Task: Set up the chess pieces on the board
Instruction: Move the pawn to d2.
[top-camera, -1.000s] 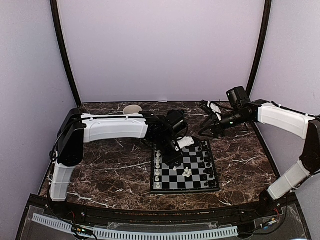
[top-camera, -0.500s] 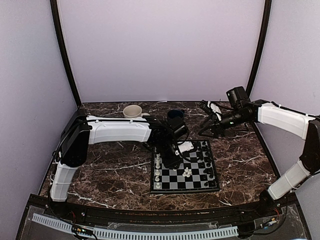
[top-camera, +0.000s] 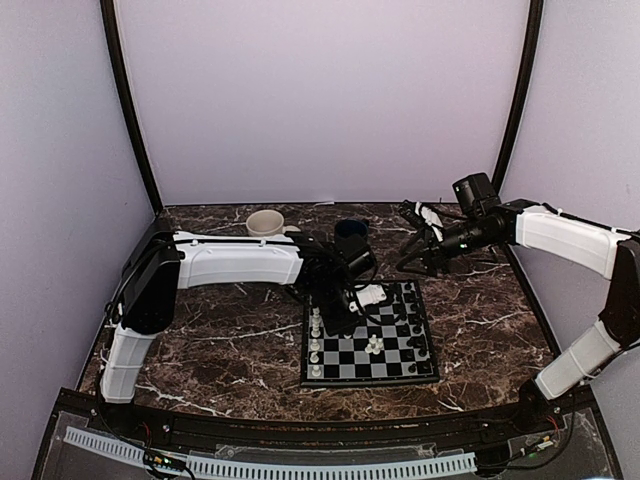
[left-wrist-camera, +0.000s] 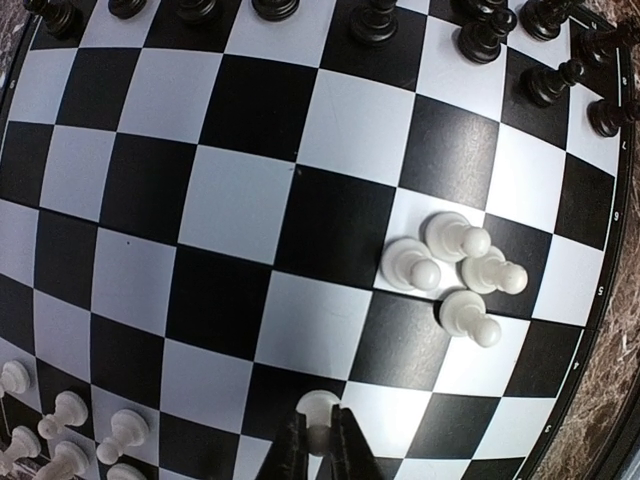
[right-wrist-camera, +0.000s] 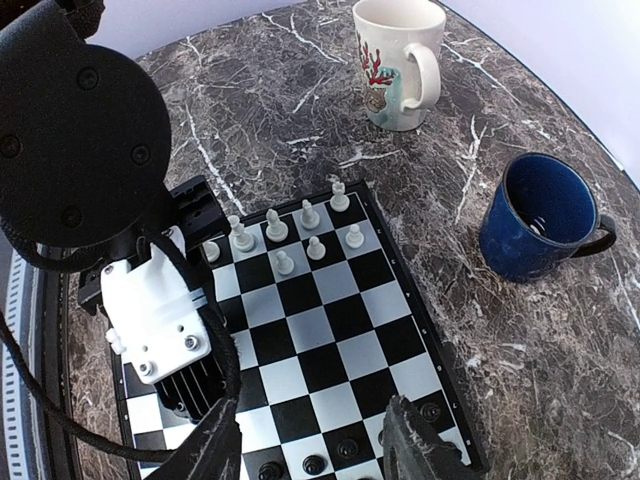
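The checkered board (top-camera: 395, 352) lies at the table's middle right. My left gripper (left-wrist-camera: 320, 440) is shut on a white pawn (left-wrist-camera: 319, 408) and holds it just over the board's near squares; in the top view it (top-camera: 345, 318) sits over the board's left half. Several loose white pawns (left-wrist-camera: 450, 270) cluster mid-board. White pieces (left-wrist-camera: 60, 420) stand along one edge, black pieces (left-wrist-camera: 480, 30) along the opposite edge. My right gripper (right-wrist-camera: 312, 440) is open and empty, hovering above the board's black side (top-camera: 412, 262).
A white mug with a red print (right-wrist-camera: 398, 60) and a blue mug (right-wrist-camera: 540, 215) stand on the marble table behind the board; both show in the top view, the white mug (top-camera: 265, 222) and the blue mug (top-camera: 350, 231).
My left arm has shifted slightly toward the near side over the board, uncovering the blue mug behind it. The right arm has not moved.
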